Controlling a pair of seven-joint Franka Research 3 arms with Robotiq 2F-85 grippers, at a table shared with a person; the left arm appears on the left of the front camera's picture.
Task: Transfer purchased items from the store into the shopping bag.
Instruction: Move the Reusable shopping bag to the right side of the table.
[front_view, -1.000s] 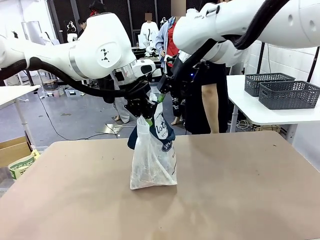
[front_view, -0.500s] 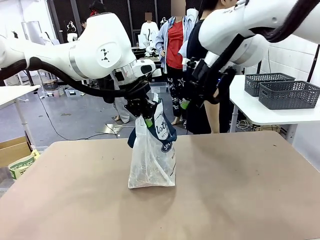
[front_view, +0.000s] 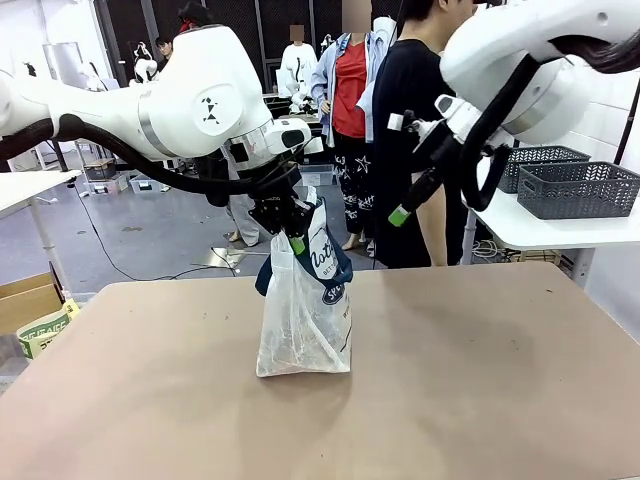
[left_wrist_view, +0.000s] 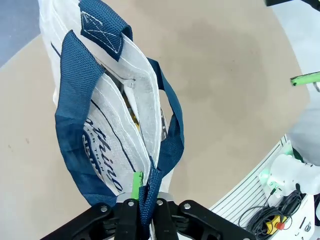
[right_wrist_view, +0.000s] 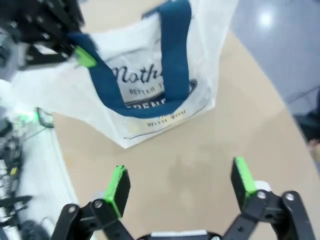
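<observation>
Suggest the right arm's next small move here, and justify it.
Probably fetch another purchase: the right tool is open and empty, away from the translucent whitish plastic shopping bag, whose navy strap handle the left tool holds pinched up.

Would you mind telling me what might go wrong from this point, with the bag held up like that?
The left gripper is shut on one navy handle of the shopping bag; the other handle hangs loose, so the bag's mouth may sag shut or the bag tip. The strap could also slip from so narrow a pinch. The right gripper, open and empty, is near the person, which could lead to a bump.
</observation>
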